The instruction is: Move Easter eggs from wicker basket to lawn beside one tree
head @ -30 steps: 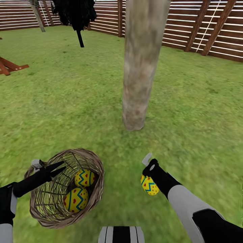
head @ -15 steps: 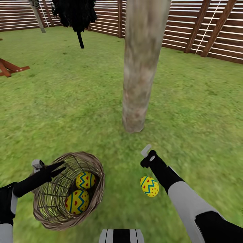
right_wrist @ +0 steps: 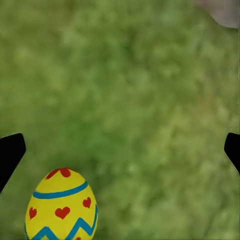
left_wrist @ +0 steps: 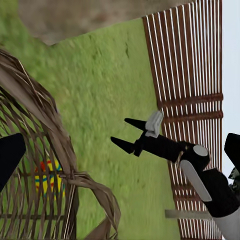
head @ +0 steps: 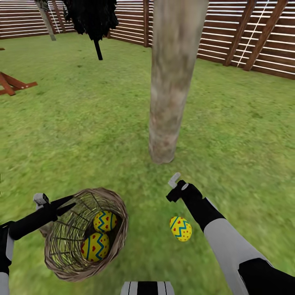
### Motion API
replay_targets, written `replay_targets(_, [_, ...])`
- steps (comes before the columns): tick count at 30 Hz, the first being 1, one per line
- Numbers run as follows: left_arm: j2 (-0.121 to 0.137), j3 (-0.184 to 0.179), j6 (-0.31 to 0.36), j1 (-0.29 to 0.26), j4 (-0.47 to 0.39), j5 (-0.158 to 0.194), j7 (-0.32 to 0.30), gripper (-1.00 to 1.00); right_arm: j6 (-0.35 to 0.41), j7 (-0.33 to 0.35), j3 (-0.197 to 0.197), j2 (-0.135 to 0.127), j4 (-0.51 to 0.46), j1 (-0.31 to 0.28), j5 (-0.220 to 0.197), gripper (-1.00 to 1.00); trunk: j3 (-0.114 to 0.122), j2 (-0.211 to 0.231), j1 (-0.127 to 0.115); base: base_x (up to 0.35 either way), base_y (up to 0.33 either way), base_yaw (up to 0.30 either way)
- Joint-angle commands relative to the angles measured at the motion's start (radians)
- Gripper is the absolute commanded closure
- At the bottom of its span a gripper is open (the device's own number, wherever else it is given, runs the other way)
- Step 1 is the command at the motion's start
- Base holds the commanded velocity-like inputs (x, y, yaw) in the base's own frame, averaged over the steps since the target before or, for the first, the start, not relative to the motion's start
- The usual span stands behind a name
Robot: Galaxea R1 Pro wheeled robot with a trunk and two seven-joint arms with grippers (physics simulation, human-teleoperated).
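Right gripper (head: 173,187): jaws spread wide, nothing between them; in the right wrist view both dark tips sit at the far edges with bare grass between. Free egg (head: 180,228) lies on the lawn (head: 229,135), on the near side of the tree (head: 166,123), close to the trunk base but not touching it, apart from the fingertips and just beside the right forearm. Same egg in the wrist view (right_wrist: 61,205): yellow shell, blue bands, red hearts.

Left gripper (head: 65,204): fingers spread apart at the rim of the basket (head: 114,205); not shut on the wicker. Basket left of the tree and nearer the robot, tipped so its mouth faces the camera. Inside, two eggs: upper egg (head: 104,221) and lower egg (head: 95,246), touching or nearly so.

Judged on handling: hard, smooth, rounded shells, likely light and prone to roll or squirt from a pinch. Best taken across the widest middle, jaws square to the long axis. Open weave looks stiff yet light, so likely to shift or tip when reached into; steadying the rim advisable. Two eggs left to move.
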Motion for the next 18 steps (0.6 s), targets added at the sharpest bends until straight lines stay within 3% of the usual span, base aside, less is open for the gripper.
replay_targets(1, [0.000, 0.002, 0.011, -0.001, 0.000, -0.011, -0.009, -1.00, 0.003, 0.011, 0.000, -0.001, -0.006, 0.000, 0.010, -1.00, 0.003, 0.007, -0.004, 0.000, 0.000, 0.142])
replay_targets(7, [0.001, 0.009, 0.011, 0.007, 0.003, -0.013, -0.009, -1.00, 0.003, 0.019, 0.000, 0.000, -0.013, 0.001, 0.009, -1.00, 0.021, 0.049, -0.027, 0.000, 0.000, 0.258])
replay_targets(18, [-0.001, 0.012, 0.011, 0.008, 0.002, -0.014, -0.009, -1.00, 0.005, 0.019, 0.001, 0.002, -0.014, 0.003, 0.010, -1.00, 0.021, 0.049, -0.027, 0.000, 0.000, 0.287])
